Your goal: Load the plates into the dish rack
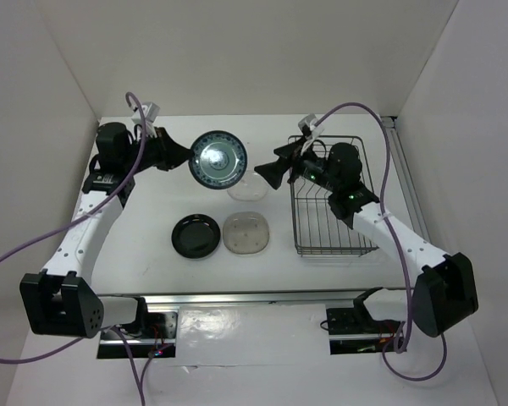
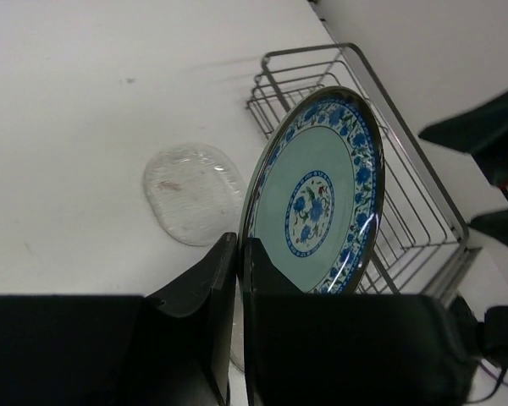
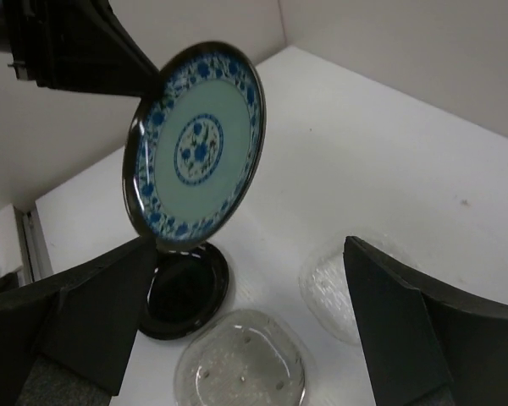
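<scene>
My left gripper (image 1: 184, 154) is shut on the rim of the blue-green patterned plate (image 1: 218, 159) and holds it on edge above the table; it also shows in the left wrist view (image 2: 317, 199) and the right wrist view (image 3: 196, 152). My right gripper (image 1: 269, 172) is open and empty, just right of that plate, its jaws pointing at it. The clear glass plate (image 1: 247, 187) lies flat below them. The glossy black plate (image 1: 196, 235) and the grey-beige plate (image 1: 245, 234) lie side by side nearer me. The dish rack (image 1: 332, 203) stands on the right.
White walls close in the table at the back and both sides. The right arm reaches over the rack's far end. Purple cables loop above both arms.
</scene>
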